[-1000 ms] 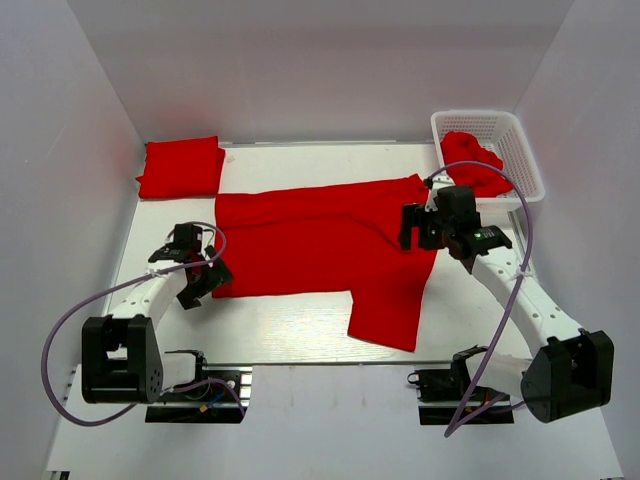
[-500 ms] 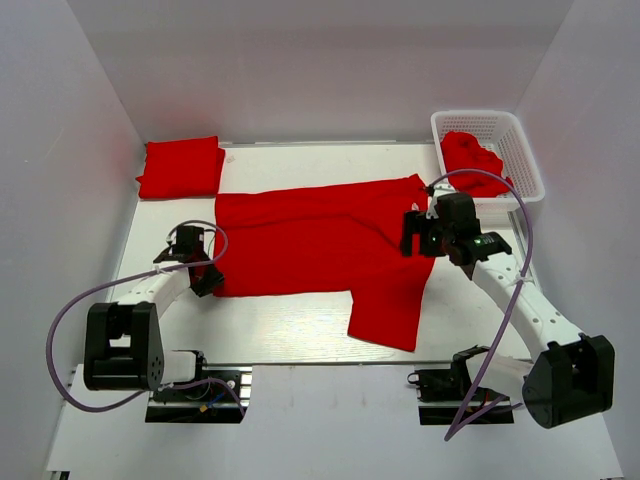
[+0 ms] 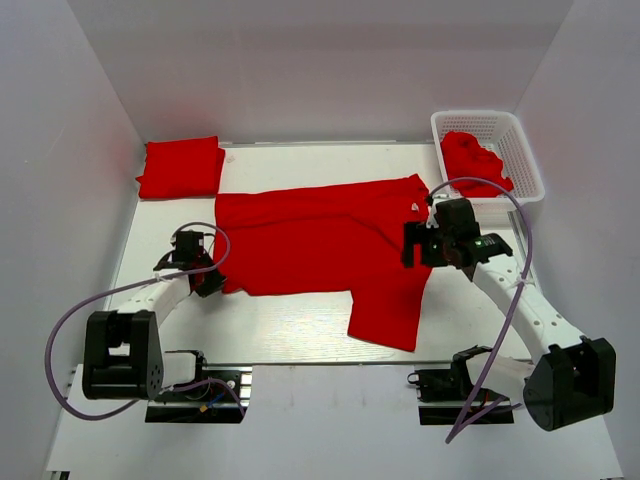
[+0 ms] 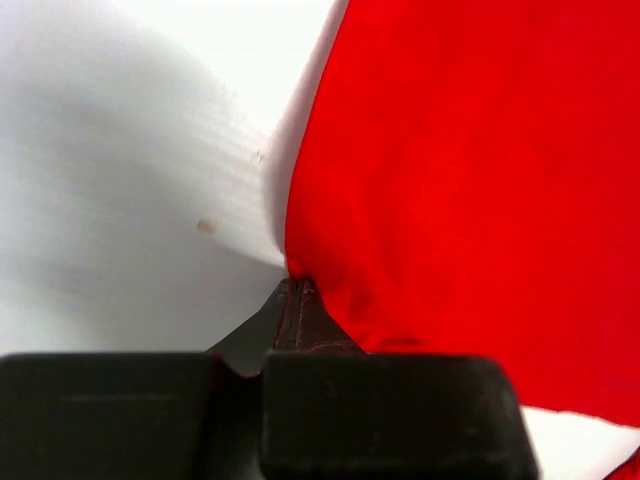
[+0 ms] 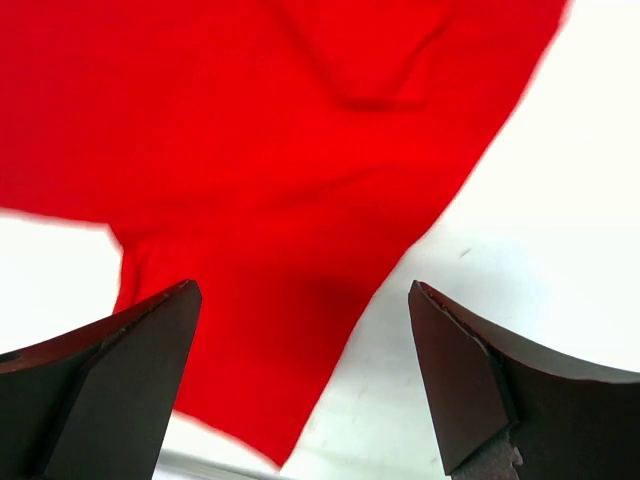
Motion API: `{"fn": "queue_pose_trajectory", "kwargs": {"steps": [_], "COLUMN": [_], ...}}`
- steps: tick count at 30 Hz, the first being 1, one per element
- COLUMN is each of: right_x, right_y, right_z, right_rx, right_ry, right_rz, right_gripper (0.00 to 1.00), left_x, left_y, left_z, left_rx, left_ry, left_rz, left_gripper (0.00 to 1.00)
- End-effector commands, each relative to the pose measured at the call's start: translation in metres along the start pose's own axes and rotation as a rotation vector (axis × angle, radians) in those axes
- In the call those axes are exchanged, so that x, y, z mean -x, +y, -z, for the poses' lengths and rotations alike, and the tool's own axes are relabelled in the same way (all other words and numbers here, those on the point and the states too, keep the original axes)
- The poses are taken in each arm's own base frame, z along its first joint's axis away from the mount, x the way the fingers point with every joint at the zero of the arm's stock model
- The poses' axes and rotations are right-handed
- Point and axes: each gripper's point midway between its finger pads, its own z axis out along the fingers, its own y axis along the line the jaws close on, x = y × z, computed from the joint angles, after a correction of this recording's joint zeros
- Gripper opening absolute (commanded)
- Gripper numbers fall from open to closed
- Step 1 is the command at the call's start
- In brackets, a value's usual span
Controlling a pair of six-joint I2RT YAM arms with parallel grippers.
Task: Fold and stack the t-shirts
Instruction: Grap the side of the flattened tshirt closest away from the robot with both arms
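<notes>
Top view: one spread t-shirt [image 3: 320,240] lies flat across the middle of the white table [image 3: 280,322], its long side running left to right. A flap of it hangs toward the near edge at the right.

A folded t-shirt [image 3: 180,167] sits at the back left corner, well apart from the spread one. A crumpled t-shirt [image 3: 472,160] lies inside the white lattice basket [image 3: 527,160] at the back right.

Left gripper [image 3: 207,283]: low at the near left corner of the spread t-shirt. In the left wrist view the left gripper [image 4: 290,300] has its fingers pressed together, with the red hem [image 4: 330,300] meeting the tips. It reads as a pinch on the shirt's edge.

Right gripper [image 3: 412,245]: above the right part of the spread t-shirt, beside the basket. In the right wrist view its fingers [image 5: 110,380] are spread wide, with red cloth [image 5: 280,180] and bare table below them. Nothing lies between the pads.
</notes>
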Motion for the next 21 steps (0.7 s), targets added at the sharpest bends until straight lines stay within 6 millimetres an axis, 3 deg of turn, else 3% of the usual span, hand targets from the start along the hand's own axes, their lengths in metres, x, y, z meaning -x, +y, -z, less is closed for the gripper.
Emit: {"fn": "queue_pose_trajectory", "kwargs": {"steps": [1, 4, 8, 12, 21], "right_x": [-0.032, -0.054, -0.109, -0.15, -0.181], "right_y": [0.023, 0.045, 0.062, 0.056, 0.059], "right_z": [0.014, 0.019, 0.023, 0.03, 0.022], "right_rx": [0.11, 0.188, 0.229, 0.141, 0.062], "right_ry": [0.116, 0.186, 0.364, 0.464, 0.526], "right_rz": [-0.003, -0.033, -0.115, -0.208, -0.261], "right_gripper": [0.9, 0.9, 0.9, 0.9, 0.9], "left_x": [-0.01, -0.004, 0.002, -0.002, -0.004], "left_y": [0.001, -0.003, -0.003, -0.001, 0.001], "left_z": [0.012, 0.02, 0.027, 0.027, 0.03], "left_rx": [-0.018, -0.028, -0.017, -0.007, 0.003], "left_ry": [0.025, 0.01, -0.01, 0.005, 0.02], "left_rz": [-0.021, -0.021, -0.021, -0.012, -0.012], "left_gripper": [0.0, 0.0, 0.0, 0.0, 0.0]}}
